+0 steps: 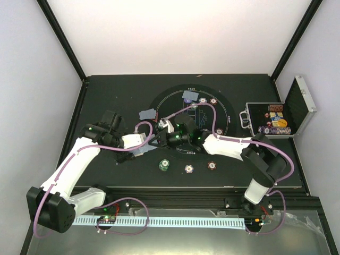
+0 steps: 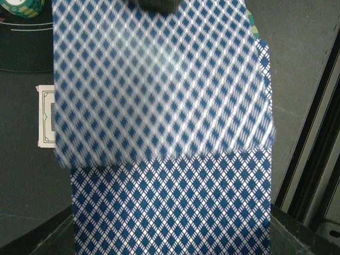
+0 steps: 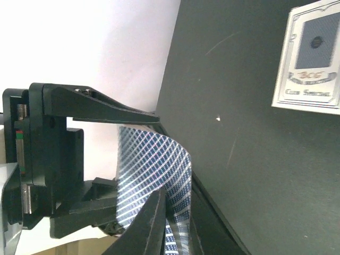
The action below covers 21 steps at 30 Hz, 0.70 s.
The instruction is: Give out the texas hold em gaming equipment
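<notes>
My left gripper (image 1: 132, 151) holds a deck of playing cards (image 2: 170, 207) with blue-and-white diamond backs; the cards fill the left wrist view and hide its fingers. The top card (image 2: 159, 79) is blurred and stands off the deck. My right gripper (image 3: 176, 192) meets it from the right and is shut on that bent card (image 3: 154, 159). Loose cards (image 1: 147, 114) lie face down on the table and on the mat (image 1: 190, 96). Green (image 1: 164, 166), white (image 1: 189, 169) and brown-red (image 1: 211, 165) poker chips sit along the near side.
The round black mat (image 1: 175, 106) carries more chips (image 1: 213, 101). An open silver case (image 1: 297, 106) with chips stands at the right. A card box (image 3: 313, 58) lies on the table near the grippers. Both arms meet beside the mat.
</notes>
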### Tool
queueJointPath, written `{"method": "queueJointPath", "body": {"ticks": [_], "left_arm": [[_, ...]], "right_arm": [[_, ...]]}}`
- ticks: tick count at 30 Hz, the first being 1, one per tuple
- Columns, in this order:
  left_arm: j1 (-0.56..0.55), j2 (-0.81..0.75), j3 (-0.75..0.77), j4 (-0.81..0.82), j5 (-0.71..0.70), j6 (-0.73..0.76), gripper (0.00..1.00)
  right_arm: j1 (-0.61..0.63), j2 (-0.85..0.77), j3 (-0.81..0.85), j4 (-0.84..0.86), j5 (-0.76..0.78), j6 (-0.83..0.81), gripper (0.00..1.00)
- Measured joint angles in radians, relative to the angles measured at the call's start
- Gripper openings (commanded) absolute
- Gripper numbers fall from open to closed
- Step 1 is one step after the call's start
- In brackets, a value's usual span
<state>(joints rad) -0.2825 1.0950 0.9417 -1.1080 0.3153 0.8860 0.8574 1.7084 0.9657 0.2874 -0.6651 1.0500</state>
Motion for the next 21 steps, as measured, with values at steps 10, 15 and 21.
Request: {"method": "queueJointPath", "body": {"ticks": [10,15,21], "left_arm": [[0.000,-0.002,0.000,0.003,0.000,0.000,0.02],[0.000,-0.002,0.000,0.006,0.000,0.000,0.01],[0.000,-0.002,0.000,0.006,-0.001,0.000,0.02]], "right_arm": [[-0.087,-0.050,-0.064,-0.102,0.011,-0.039,0.05],[-0.187,-0.079,-0.057,-0.186,0.000,-0.099,0.05],[-0.436,0.002,0.163,-0.367,-0.020,-0.227,0.04]]}}
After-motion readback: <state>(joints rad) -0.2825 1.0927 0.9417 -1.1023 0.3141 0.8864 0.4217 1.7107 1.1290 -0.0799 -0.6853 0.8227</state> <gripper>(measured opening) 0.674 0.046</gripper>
